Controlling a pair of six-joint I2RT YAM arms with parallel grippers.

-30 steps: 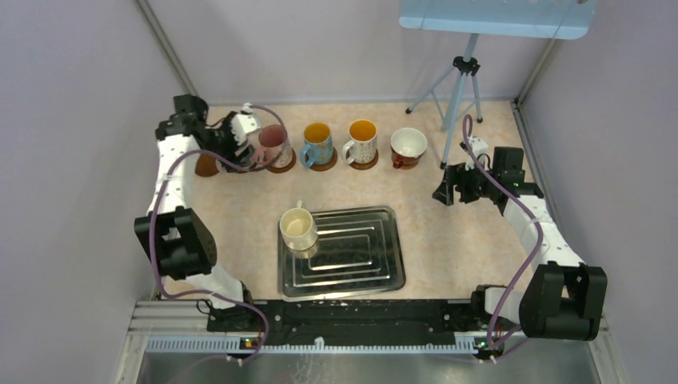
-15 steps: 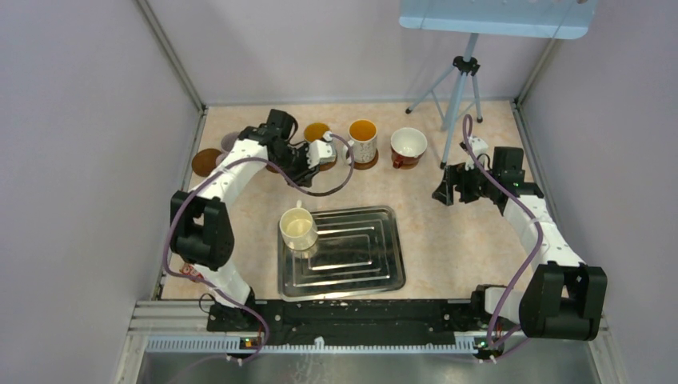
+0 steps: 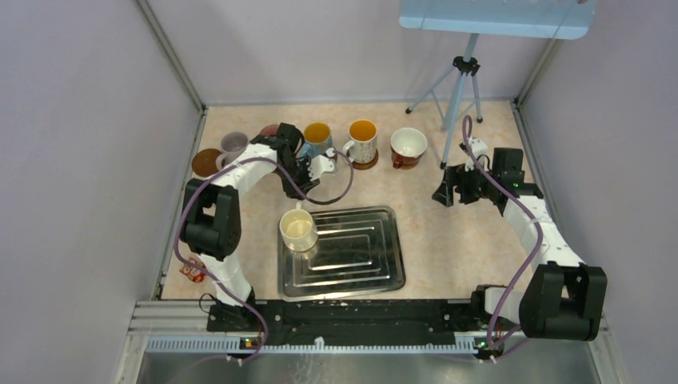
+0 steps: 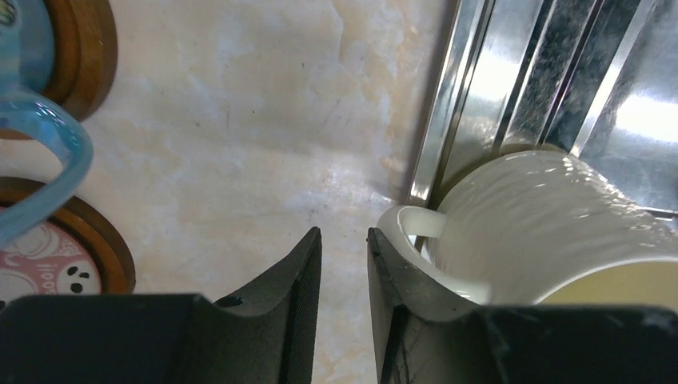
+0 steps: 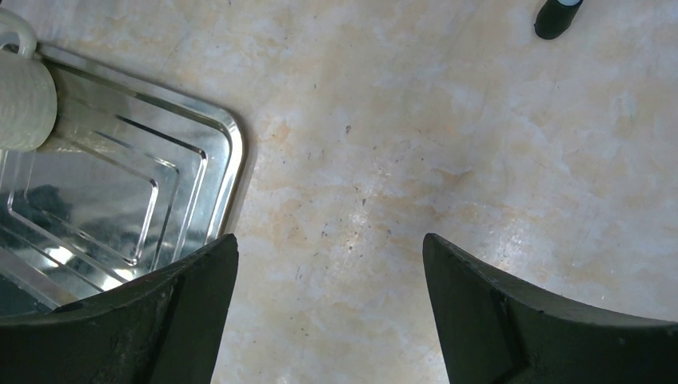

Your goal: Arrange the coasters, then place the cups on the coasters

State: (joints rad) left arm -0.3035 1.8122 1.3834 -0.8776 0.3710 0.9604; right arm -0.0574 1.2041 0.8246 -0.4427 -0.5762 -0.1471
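My left gripper [image 4: 344, 234] hangs low over bare table with its jaws nearly together and nothing between them. Its right finger is beside the handle [image 4: 416, 232] of the cream cup [image 3: 297, 230], which stands on the tray's left rim. In the top view this gripper [image 3: 310, 181] lies between the back row and the tray. The row holds a lilac cup [image 3: 233, 144], a blue-handled cup [image 3: 317, 136], an orange-lined cup [image 3: 362, 138] and a red cup [image 3: 408, 146]. The pink cup [image 4: 44, 272] sits on a brown coaster [image 4: 108, 252]. One coaster [image 3: 206, 162] lies bare at far left. My right gripper [image 5: 329, 264] is open over bare table.
The silver tray [image 3: 360, 256] lies at the near middle of the table. A tripod [image 3: 460, 80] stands at the back right, one foot [image 5: 556, 16] showing in the right wrist view. Walls close in the left, right and back sides.
My left arm has swung from the pink cup at the back left to the right and toward the tray. Its jaws have narrowed from wide open. The right arm has not moved.
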